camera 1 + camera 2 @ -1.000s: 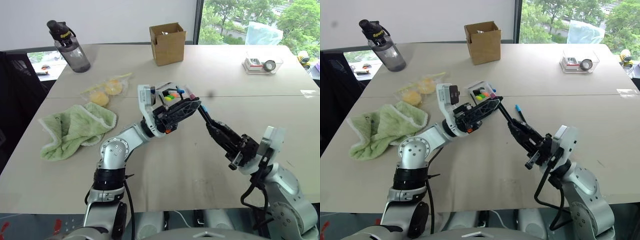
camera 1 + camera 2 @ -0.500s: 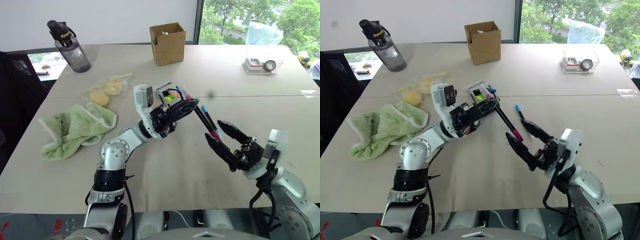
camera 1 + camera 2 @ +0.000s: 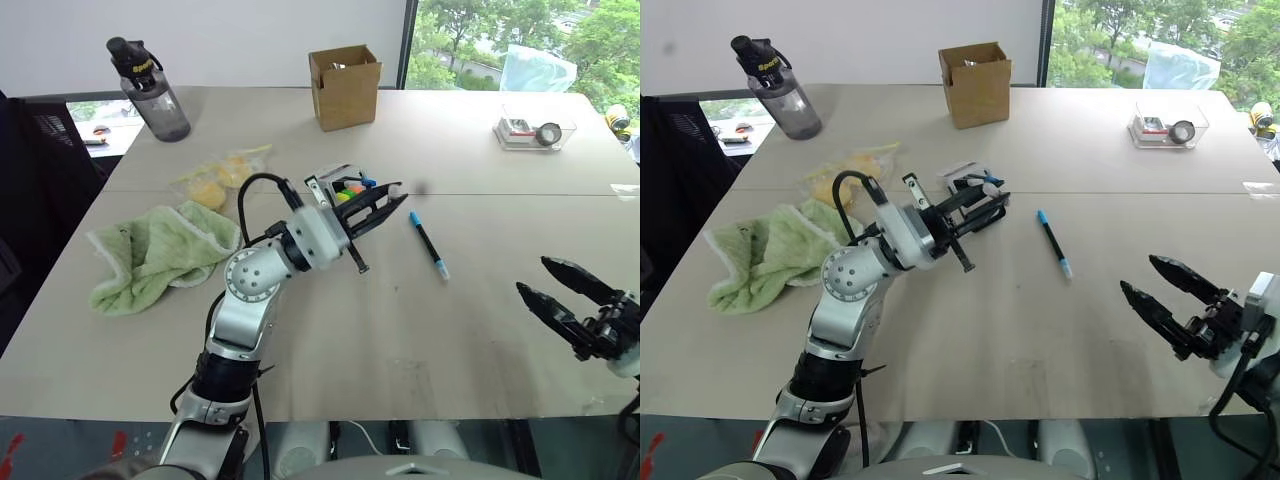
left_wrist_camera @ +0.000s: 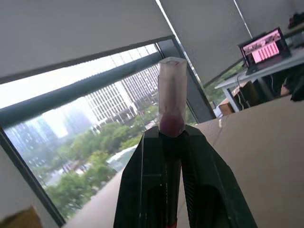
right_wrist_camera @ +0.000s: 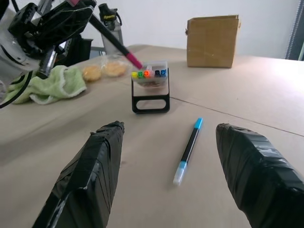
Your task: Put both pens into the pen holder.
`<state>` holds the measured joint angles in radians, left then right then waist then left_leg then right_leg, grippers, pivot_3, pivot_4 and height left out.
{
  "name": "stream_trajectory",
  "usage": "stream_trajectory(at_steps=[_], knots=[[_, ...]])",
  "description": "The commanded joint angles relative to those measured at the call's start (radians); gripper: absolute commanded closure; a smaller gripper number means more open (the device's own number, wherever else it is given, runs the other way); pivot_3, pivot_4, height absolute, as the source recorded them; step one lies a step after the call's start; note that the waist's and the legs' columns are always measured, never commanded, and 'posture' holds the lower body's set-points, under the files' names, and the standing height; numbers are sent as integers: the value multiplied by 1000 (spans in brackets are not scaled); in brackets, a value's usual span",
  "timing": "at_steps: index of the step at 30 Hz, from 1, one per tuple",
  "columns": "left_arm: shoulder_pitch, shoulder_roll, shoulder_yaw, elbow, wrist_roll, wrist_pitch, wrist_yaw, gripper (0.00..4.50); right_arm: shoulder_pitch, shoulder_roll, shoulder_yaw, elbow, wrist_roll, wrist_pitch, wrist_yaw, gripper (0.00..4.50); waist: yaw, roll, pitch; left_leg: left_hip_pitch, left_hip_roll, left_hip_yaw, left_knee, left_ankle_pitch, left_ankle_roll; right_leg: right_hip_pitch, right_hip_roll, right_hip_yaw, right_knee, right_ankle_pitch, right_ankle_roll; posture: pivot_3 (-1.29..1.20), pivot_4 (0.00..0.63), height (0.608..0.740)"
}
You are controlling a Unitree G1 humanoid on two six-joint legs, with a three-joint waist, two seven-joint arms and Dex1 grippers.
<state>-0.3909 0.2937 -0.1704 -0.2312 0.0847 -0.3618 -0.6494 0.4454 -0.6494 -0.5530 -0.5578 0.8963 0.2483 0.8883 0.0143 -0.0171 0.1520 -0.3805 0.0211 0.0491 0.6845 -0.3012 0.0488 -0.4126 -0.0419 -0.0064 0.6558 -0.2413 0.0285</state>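
**Left gripper clamped on magenta pen beside the holder; blue pen loose on the table**

Left gripper (image 3: 385, 207) closed tight on the magenta-and-black pen (image 5: 114, 43), raised over the table middle, just near and right of the pen holder (image 5: 150, 90). Pale pink end (image 4: 172, 97) poking out past the fingertips in the left wrist view; magenta tip (image 5: 134, 61) slanting down toward the holder's top in the right wrist view, close above it but not yet inside. Black part of the gripper itself sticking out below toward the near side in the head views.

Right gripper (image 3: 1168, 292) at the near right edge of the table, fingers spread wide, holding nothing.

Blue-capped black pen (image 3: 428, 243) lying flat on the tabletop, between the holder and the right gripper. Long axis running far-to-near with a slight lean rightward at the near end; blue cap at the far end, pale blue end nearest. Well apart from the right gripper, farther and to its left; nearer to the left gripper, but that one occupied.

Judged step: dropping the magenta pen into the holder, needing a tilt toward upright and a short shift left and far. Blue pen likely best taken afterwards, fingers set across the barrel.

Elsewhere: cardboard box (image 3: 346, 85) far centre, water bottle (image 3: 149, 90) far left, green towel (image 3: 158, 256) left.
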Motion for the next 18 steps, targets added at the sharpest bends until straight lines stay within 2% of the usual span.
stream_trajectory(at_steps=[1, 7, 18], knots=[[-17, 26, 2, 12, 158, -103, 99, 4500, -12, -24, -53, -3, 34, 9, 28, 1210, 1, 0, 0, 0, 0, 0, 0, 0, 0, 0, 0, 0, 0, 0, 0, 0, 150, 736], [-17, 52, -18, 67, 295, -135, 193, 4500, -66, -22, -62, -30, 119, 58, -16, 1210, 1, 0, 0, -1, 0, -1, 0, 0, 0, 0, -1, -2, 0, 0, 0, 0, 150, 736], [-75, 36, -43, 212, 321, -117, 287, 4500, -111, -11, -25, -34, 88, 72, -29, 1210, 1, 0, 0, -1, 0, -2, 0, 0, 0, 0, -2, -5, 1, 0, 1, 0, 150, 736]])
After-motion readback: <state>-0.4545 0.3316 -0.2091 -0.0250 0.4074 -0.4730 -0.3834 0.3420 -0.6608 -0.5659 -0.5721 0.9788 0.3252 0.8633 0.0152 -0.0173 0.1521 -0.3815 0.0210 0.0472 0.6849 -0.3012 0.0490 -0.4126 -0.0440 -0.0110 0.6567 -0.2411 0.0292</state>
